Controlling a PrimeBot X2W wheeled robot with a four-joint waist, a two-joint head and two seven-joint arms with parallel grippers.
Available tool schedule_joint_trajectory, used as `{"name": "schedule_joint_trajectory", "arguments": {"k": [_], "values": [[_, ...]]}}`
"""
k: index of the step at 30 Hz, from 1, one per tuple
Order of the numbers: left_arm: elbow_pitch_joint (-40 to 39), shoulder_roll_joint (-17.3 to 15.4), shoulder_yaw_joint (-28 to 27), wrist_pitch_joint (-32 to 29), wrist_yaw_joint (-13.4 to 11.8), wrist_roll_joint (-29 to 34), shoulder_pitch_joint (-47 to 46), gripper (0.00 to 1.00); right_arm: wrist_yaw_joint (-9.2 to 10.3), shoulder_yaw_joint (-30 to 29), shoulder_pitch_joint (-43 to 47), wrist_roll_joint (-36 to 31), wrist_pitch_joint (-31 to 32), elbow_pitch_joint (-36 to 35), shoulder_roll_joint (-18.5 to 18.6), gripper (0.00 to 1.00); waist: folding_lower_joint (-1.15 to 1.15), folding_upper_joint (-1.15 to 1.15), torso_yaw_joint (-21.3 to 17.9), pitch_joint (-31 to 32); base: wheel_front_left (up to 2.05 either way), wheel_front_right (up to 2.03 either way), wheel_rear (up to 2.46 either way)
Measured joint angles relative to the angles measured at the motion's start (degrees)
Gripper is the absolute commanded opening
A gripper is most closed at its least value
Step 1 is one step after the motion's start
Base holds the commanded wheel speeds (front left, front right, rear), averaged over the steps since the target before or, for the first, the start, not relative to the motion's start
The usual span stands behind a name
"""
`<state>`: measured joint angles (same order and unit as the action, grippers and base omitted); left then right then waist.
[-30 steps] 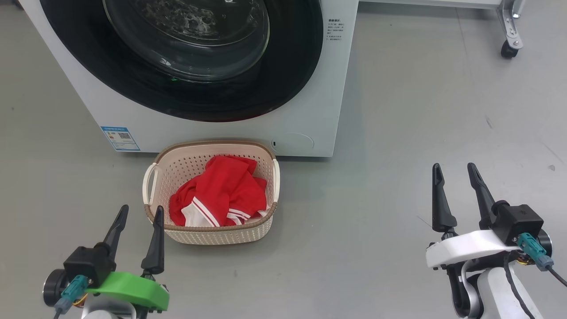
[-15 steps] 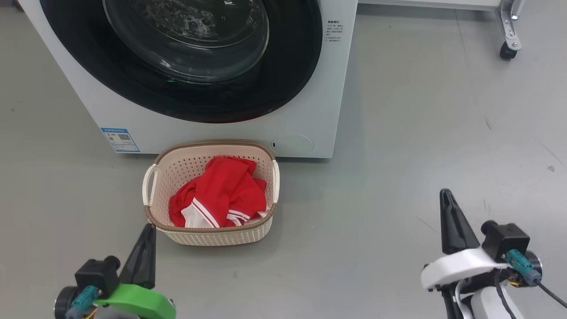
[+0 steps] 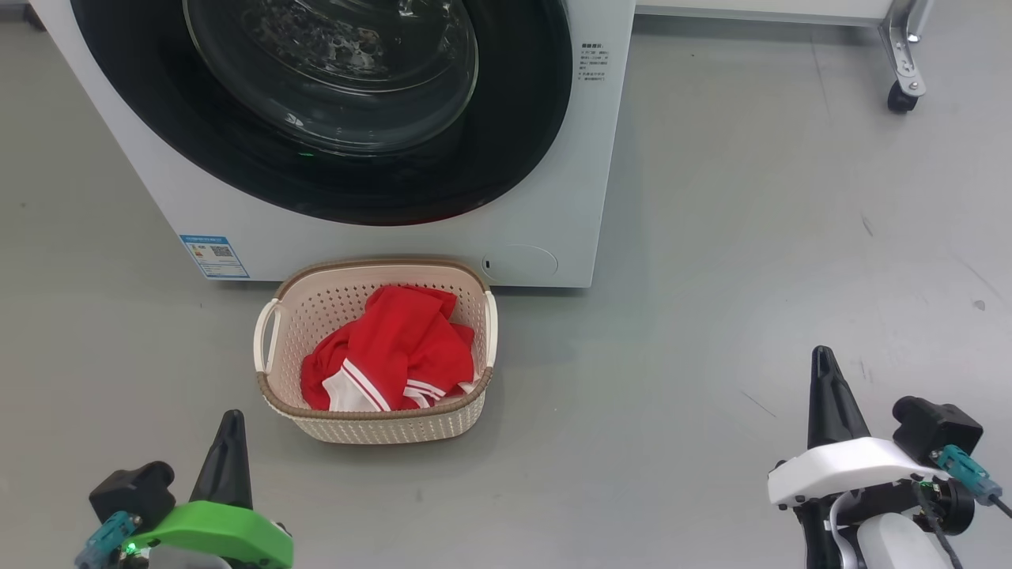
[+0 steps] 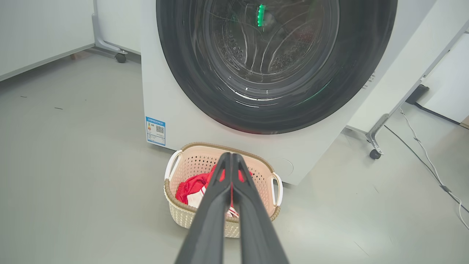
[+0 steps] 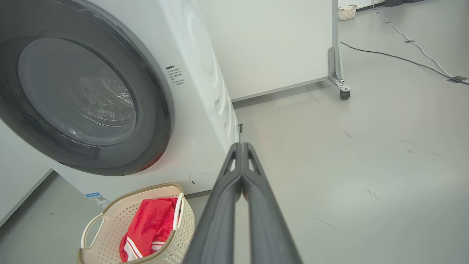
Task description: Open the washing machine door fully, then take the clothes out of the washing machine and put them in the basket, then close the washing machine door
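Red clothes (image 3: 387, 352) lie in the basket (image 3: 371, 266) in front of the washing machine (image 3: 589, 197); both grippers are closed and empty.

We see the red garments with white striped trim heaped inside the cream basket, below its brown rim. The basket stands on the grey floor (image 3: 711, 316), just beside the machine's front, between the blue label (image 3: 215, 256) and the round filter cover (image 3: 519, 263). Above it, the washing machine door (image 3: 518, 142) looks shut flush against the front, though we cannot see its latch. The left gripper (image 3: 230, 431) hangs near the basket's near left corner, apart from it. Its two dark fingers (image 4: 216, 205) are pressed together with nothing between them, and in the left wrist view they point across the basket at the clothes. The right gripper (image 3: 822, 371) is well apart to the right, over bare floor. Its fingers (image 5: 223, 205) also meet at the tips and hold nothing.
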<state>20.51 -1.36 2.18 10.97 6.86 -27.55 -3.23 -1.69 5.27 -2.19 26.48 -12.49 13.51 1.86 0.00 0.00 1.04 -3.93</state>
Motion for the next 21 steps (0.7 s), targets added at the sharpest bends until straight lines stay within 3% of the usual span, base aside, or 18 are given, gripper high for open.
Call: {"name": "schedule_joint_trajectory", "arguments": {"k": [21], "values": [[-0.5, 0.0, -1.8, -4.5, 0.0, -14.1, 0.0, 0.0, -0.96, -2.7, 0.0, 15.4, 4.1, 0.1, 0.0, 0.0, 0.0, 0.0, -0.2, 0.9, 0.0, 0.0, 0.0]]}}
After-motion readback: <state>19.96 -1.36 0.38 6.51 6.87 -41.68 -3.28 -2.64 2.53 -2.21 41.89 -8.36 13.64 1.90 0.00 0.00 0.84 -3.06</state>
